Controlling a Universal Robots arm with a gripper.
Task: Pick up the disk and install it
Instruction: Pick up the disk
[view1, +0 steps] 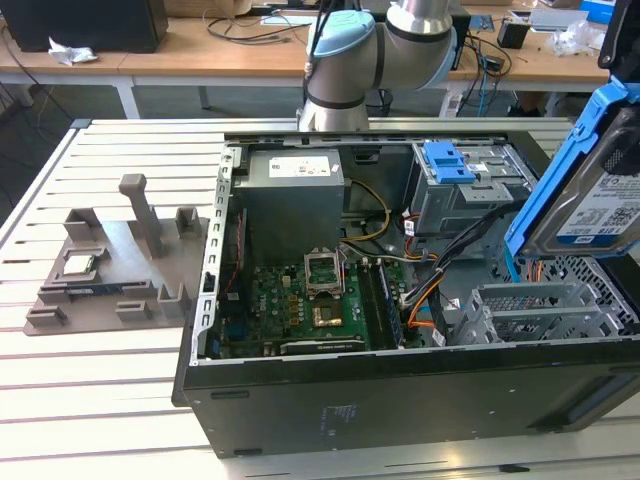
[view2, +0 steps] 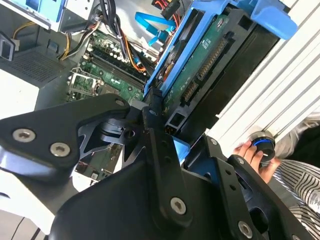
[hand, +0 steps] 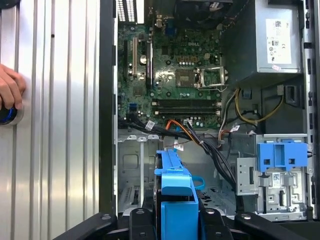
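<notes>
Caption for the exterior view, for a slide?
The disk held tilted above the open computer case, motherboard exposed.

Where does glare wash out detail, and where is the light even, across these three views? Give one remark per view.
Second wrist view: the white slatted table burns out bright beside the disk. First wrist view: the table glares, while the motherboard is evenly lit. Exterior view: soft, even light, no strong glare; the computer case wall reads dark.

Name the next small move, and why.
Probably ease the disk down toward the grey metal bay: the pincer grips it, tilted, above the open case, and it is not yet seated.
</notes>
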